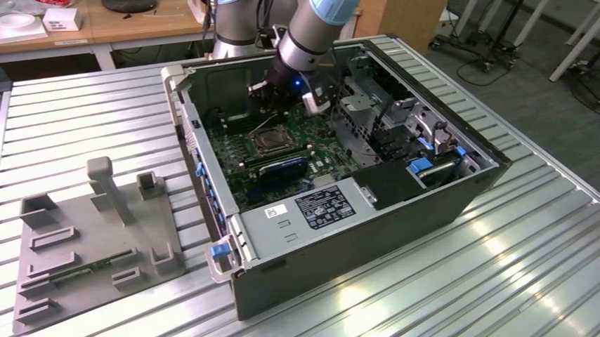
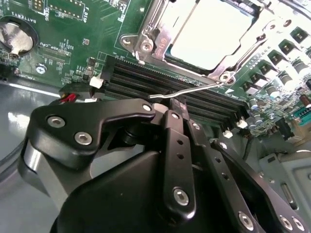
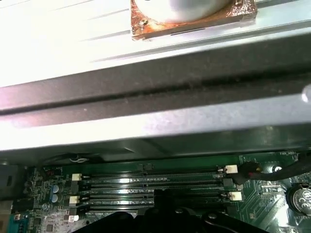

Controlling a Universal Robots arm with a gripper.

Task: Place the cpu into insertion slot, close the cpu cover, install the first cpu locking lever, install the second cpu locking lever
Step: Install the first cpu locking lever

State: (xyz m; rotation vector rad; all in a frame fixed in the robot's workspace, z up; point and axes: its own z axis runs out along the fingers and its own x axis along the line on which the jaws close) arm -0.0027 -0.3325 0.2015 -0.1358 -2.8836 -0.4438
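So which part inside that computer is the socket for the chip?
Start at the open computer case and find the green circuit board inside. The insertion slot is the small square socket with a silver metal frame, near the gripper; the memory slots beside it are long, narrow and black.

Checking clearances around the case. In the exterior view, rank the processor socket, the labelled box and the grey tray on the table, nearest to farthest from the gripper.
1. Socket: on the green board, right by the gripper.
2. Labelled box: inside the case, at its near end.
3. Grey tray: outside the case, toward the exterior view's left.
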